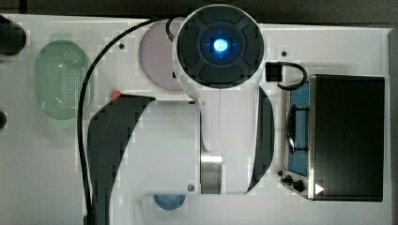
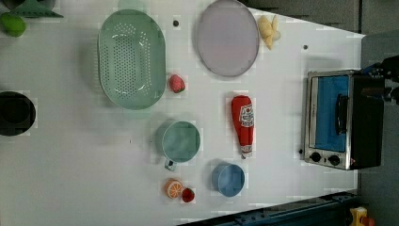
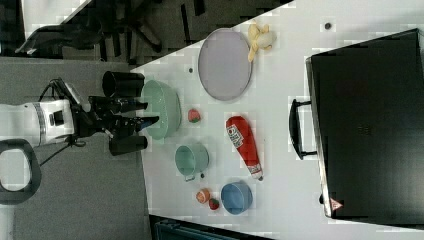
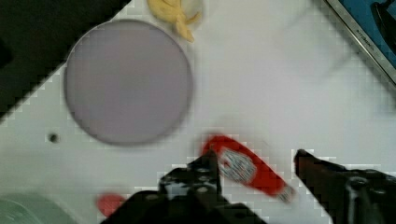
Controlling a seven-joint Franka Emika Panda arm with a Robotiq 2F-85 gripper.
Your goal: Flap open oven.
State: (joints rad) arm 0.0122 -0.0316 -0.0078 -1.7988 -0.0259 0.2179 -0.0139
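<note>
A: Where is the oven (image 2: 343,117)?

B: At the far edge of the tabletop (image 2: 70,165), on the left view's right; its blue-tinted door (image 2: 331,113) is flat against the silver frame, so it is not yet opened; the dark bar handle (image 2: 340,114) runs across the door, and two black knobs (image 2: 324,158) sit beside it.

A: And the tool?

B: The tool (image 4: 254,170) has its fingers spread with nothing between them; in the wrist view it hangs above the red ketchup bottle (image 4: 247,170), with the purple plate (image 4: 128,81) close by; a corner of the oven's door frame shows at the edge of the wrist view; in the right view the tool sits well apart from the oven, off the tabletop's other end.

A: So which step?

B: I judge the approach has barely begun; the next move calls for carrying the tool across to the handle, getting the fingers around or behind the bar, then pulling outward and down so the door swings on its hinge.

A: Anything hard to read?

B: The arm (image 1: 220,93) covers much of the tabletop in the top view; I cannot tell which edge carries the hinge.
</note>
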